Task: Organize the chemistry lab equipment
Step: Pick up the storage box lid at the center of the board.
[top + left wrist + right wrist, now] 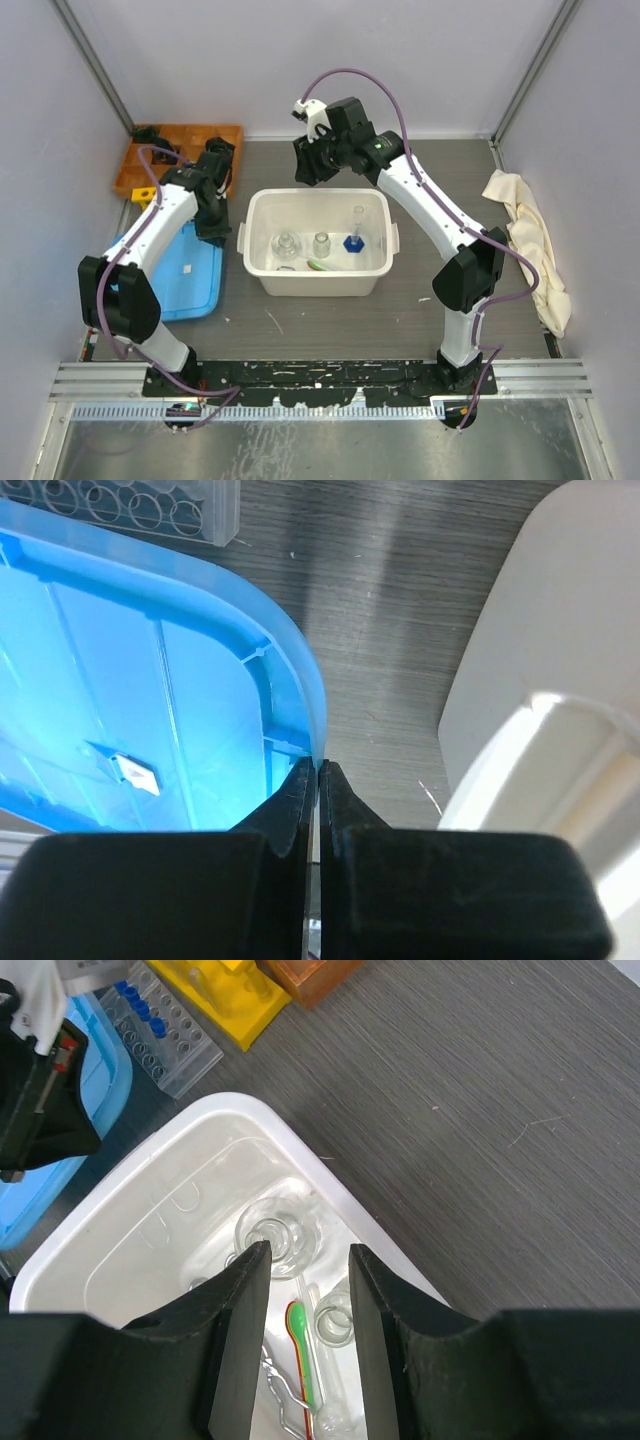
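A white bin (262,272) in the middle of the table holds a round glass flask (280,1235), a small glass vial (335,1320), a green spoon (303,1352), metal forceps (278,1400) and a glass cylinder with a blue base (353,242). My right gripper (310,1255) hangs open above the flask and vial with nothing between its fingers. My left gripper (318,770) sits at the bin's left side. Its jaws are pressed together on the rim of a blue lid (150,680), with that edge lifted off the table.
A clear tube rack (160,1030) with blue caps, a yellow rack (215,995) and an orange tray (180,150) stand at the back left. A cream cloth (530,250) lies along the right wall. The white bin's wall (540,680) is close to the right of my left gripper.
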